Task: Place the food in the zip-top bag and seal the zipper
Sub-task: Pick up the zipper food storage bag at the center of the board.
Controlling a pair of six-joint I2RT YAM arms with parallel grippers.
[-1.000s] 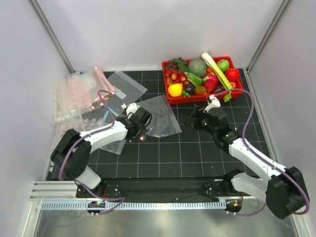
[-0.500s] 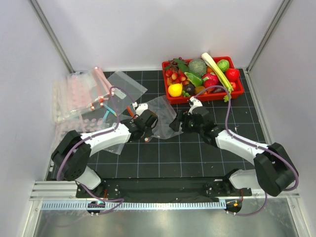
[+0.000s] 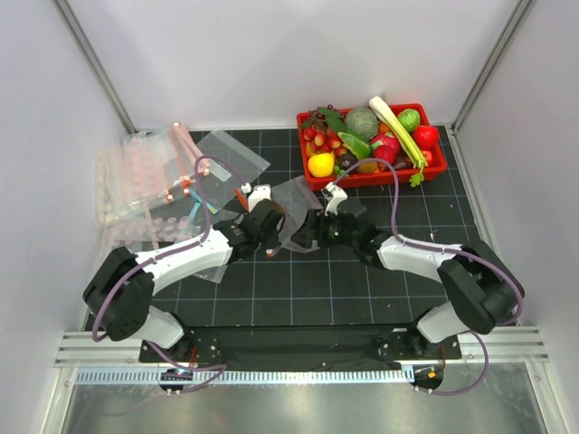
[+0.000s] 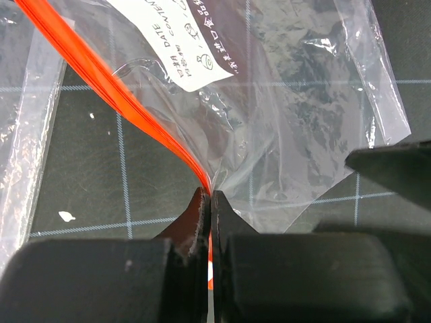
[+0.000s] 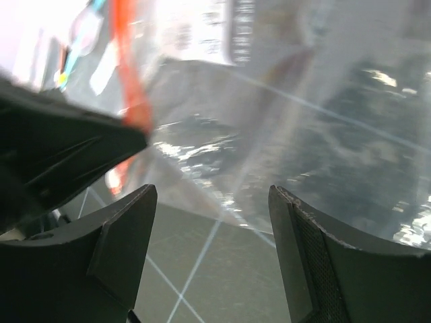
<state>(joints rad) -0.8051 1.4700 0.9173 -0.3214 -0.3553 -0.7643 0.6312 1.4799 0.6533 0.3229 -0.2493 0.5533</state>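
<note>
Zip-top bag [image 3: 294, 201] is held up off counter [image 3: 298, 289] by its zipper, between my two hands. Beyond right hand [image 5: 211, 194], red tray [image 3: 375, 178] holds the food [image 3: 320, 165]. Right fingers spread, bag just ahead of them, nothing held. My left hand [image 4: 210, 198] is pinched tight on zipper [image 4: 121, 101], bag fanning out ahead of its fingertips.

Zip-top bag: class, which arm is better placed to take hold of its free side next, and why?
Right. The right gripper is open and empty, its fingers facing the zip-top bag close by. The left gripper is shut on the zipper, pinning that edge, so it is probably needed there.
</note>
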